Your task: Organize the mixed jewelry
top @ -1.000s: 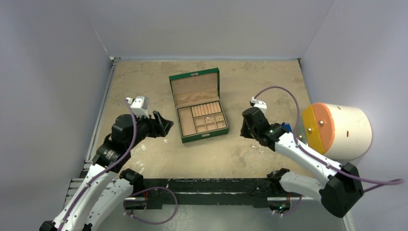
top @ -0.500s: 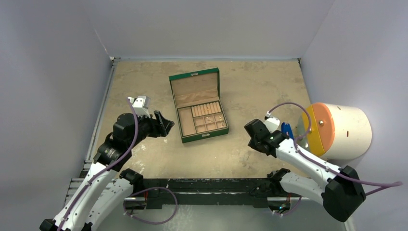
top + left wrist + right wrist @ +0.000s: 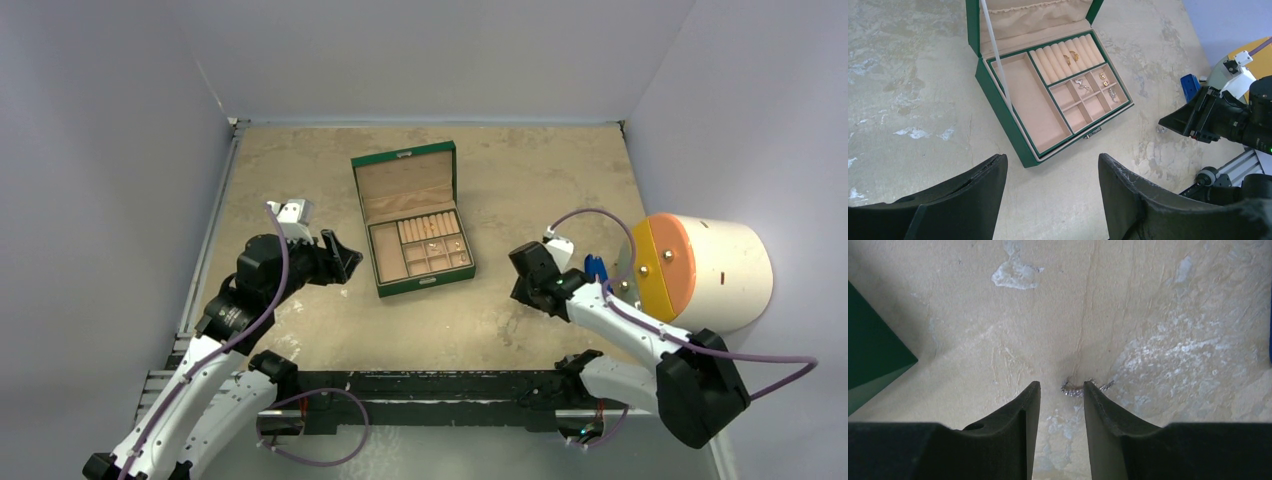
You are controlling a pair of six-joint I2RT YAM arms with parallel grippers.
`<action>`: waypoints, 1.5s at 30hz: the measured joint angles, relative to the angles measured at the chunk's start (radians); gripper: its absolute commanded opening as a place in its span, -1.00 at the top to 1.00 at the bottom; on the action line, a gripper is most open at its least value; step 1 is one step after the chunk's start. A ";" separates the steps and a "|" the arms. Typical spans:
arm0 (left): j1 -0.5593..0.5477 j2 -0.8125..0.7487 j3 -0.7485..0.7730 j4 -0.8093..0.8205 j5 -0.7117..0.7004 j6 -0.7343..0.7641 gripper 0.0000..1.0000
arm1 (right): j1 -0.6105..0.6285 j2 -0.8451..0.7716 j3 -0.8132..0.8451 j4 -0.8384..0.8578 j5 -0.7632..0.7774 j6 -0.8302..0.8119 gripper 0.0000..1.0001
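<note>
Beside the green box (image 3: 1005,112), right end effector (image 3: 1060,385) tilts down, parted over a silvery piece (image 3: 1073,390)

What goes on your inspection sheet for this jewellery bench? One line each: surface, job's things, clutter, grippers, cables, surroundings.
Surface: beige table, mottled pale patches.
Job's things: green box open, small pieces in its compartments; one silvery piece loose on the table.
Clutter: blue clip tool; white drum at the right.
Grippers: left gripper open, empty, facing the box; right gripper open, tips down at the silvery piece.
Cables: purple cable loops off each wrist.
Surroundings: plain grey walls.
</note>
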 measured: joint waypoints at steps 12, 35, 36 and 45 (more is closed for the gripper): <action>0.000 0.003 0.000 0.000 0.000 0.000 -0.33 | -0.124 0.026 -0.033 0.087 -0.109 -0.097 0.15; 0.004 0.008 0.000 0.000 0.003 0.000 -0.33 | -0.124 0.014 -0.060 0.100 -0.182 -0.089 0.15; 0.005 0.009 0.000 0.000 0.005 0.000 -0.33 | -0.124 0.006 -0.064 0.101 -0.189 -0.089 0.16; 0.008 0.016 0.000 0.000 0.015 0.000 -0.33 | -0.116 -0.027 -0.083 0.097 -0.240 -0.084 0.25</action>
